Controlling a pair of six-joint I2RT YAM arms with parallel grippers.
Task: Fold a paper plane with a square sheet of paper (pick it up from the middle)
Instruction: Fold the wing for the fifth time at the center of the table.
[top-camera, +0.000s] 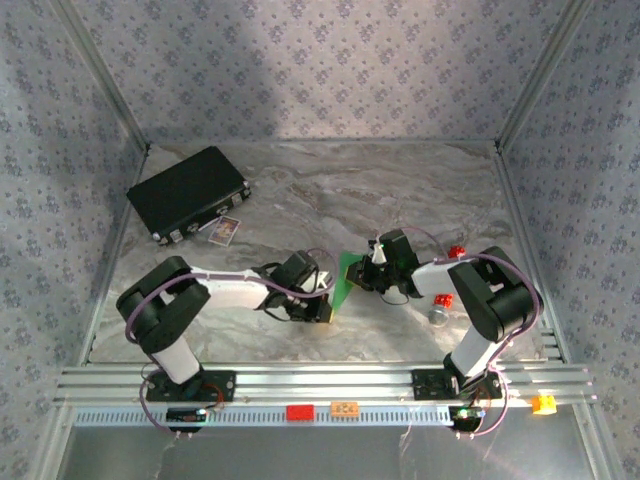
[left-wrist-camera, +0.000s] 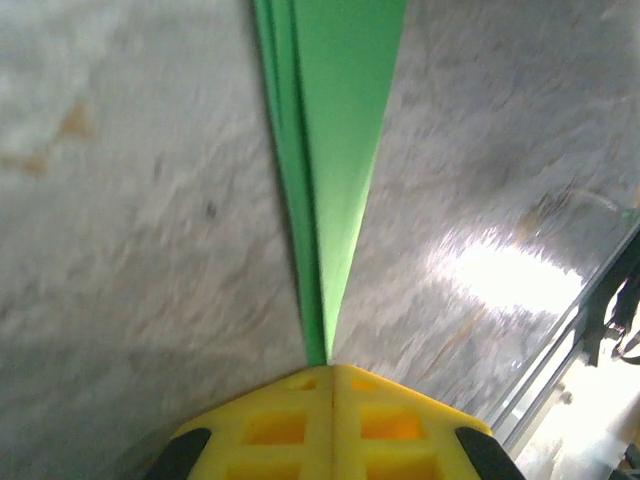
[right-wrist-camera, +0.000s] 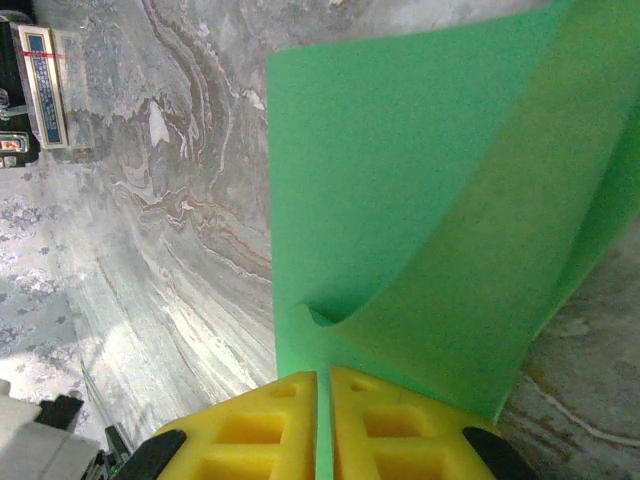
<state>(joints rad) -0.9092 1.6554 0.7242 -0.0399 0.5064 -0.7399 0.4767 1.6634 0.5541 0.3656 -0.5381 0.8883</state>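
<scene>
The square sheet of paper (top-camera: 347, 277) is bright green and partly folded, held just above the marble table between both arms. My left gripper (top-camera: 325, 296) is shut on its near left corner; in the left wrist view the folded layers (left-wrist-camera: 330, 150) run edge-on, straight away from the pinched yellow fingertips (left-wrist-camera: 290, 425). My right gripper (top-camera: 372, 262) is shut on the opposite side. In the right wrist view the green sheet (right-wrist-camera: 400, 180) spreads wide, with a loose flap (right-wrist-camera: 500, 280) curling over it on the right.
A black rectangular case (top-camera: 188, 192) lies at the back left with a small card (top-camera: 225, 229) beside it. Small red pieces (top-camera: 457, 251) and a grey round object (top-camera: 439, 316) sit by the right arm. A metal rail (top-camera: 320, 380) runs along the near edge.
</scene>
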